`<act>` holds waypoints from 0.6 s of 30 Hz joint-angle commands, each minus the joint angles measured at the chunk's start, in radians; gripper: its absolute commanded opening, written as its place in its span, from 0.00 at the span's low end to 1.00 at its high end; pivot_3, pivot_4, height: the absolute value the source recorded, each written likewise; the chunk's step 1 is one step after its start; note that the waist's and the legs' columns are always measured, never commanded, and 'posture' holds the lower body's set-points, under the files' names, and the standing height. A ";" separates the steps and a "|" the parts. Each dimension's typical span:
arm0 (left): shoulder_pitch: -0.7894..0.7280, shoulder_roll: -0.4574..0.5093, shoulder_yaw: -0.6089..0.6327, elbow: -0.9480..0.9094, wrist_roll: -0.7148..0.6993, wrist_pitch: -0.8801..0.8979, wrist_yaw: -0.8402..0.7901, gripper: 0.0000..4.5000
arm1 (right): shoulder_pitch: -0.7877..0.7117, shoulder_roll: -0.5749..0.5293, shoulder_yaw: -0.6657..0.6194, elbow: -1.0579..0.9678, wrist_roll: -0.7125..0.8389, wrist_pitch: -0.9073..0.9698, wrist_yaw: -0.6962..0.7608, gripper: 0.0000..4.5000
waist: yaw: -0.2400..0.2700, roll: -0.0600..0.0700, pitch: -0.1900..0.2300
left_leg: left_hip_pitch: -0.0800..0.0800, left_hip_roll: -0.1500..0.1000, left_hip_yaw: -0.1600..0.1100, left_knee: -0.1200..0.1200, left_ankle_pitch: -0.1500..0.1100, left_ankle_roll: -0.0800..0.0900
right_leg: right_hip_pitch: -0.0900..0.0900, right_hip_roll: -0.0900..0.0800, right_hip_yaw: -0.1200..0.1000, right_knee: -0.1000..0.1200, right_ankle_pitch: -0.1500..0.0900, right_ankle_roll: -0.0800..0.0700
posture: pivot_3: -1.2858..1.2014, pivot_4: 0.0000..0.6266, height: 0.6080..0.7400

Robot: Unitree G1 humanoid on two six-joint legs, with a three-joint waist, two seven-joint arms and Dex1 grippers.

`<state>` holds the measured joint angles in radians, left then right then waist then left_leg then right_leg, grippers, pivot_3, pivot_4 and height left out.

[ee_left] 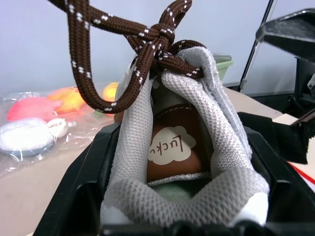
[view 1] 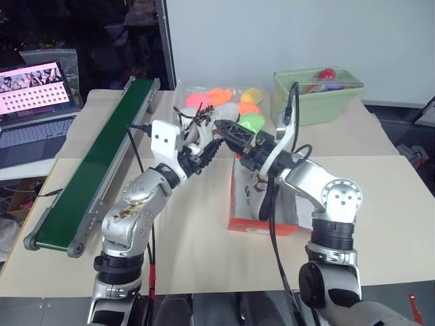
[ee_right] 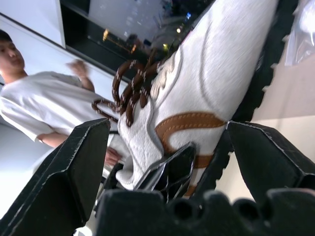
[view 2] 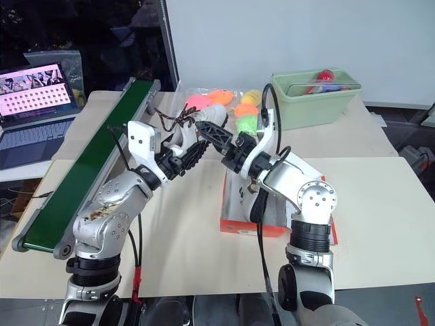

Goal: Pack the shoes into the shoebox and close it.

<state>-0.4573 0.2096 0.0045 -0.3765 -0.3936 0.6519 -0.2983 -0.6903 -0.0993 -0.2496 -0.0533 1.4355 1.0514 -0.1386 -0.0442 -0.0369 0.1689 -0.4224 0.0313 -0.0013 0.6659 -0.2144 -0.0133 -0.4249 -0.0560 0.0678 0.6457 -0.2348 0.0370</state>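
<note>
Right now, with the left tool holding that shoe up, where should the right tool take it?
Grip the shoe at its heel end, coming from the side. The left tool already clamps the heel collar, and the open right tool faces the shoe's side near the heel, its fingers straddling the shoe.

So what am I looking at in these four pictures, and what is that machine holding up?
It is a two-armed robot at a table. Two pictures come from cameras in its head, looking down over its arms; the other two from cameras on each wrist. The left gripper is closed on a white shoe with brown laces, held in the air. The right gripper is open, its black fingers either side of that shoe. Below sits the red shoebox; beyond it a bag of bright toys, a green tub and a conveyor belt.
</note>
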 commanded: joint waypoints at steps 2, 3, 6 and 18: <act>-0.042 0.014 0.013 -0.008 -0.005 -0.053 -0.031 0.70 | -0.008 -0.013 0.009 -0.040 0.038 -0.004 0.002 1.00 | 0.000 0.000 0.000 | 0.000 0.000 0.000 0.000 0.000 0.000 | 0.000 0.000 0.000 0.000 0.000 0.000 | 0.52 0.24 0.92; -0.047 0.015 0.015 -0.004 -0.004 -0.057 -0.030 0.70 | -0.008 -0.017 0.011 -0.036 0.032 -0.005 0.004 1.00 | 0.000 0.000 0.000 | 0.000 0.000 0.000 0.000 0.000 0.000 | 0.000 0.000 0.000 0.000 0.000 0.000 | 0.52 0.24 0.92; -0.053 0.017 0.019 -0.004 -0.005 -0.060 -0.031 0.70 | -0.002 -0.022 0.013 -0.033 0.032 -0.004 0.006 1.00 | 0.000 0.000 0.000 | 0.000 0.000 0.000 0.000 0.000 0.000 | 0.000 0.000 0.000 -0.001 0.000 0.000 | 0.52 0.24 0.92; -0.021 0.132 0.112 0.059 0.013 -0.101 -0.064 0.70 | 0.025 -0.059 0.006 -0.045 0.060 -0.005 0.002 1.00 | -0.002 0.000 0.000 | 0.000 0.000 0.000 0.000 0.000 0.000 | 0.000 0.000 0.000 -0.002 0.000 0.000 | 0.52 0.24 0.92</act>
<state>-0.4711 0.3268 0.0881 -0.3031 -0.3862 0.5933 -0.3511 -0.6590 -0.1506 -0.2364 -0.0537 1.4581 1.0516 -0.1402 -0.0459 -0.0367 0.1691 -0.4222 0.0316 -0.0013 0.6658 -0.2144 -0.0133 -0.4252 -0.0558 0.0678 0.6441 -0.2349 0.0371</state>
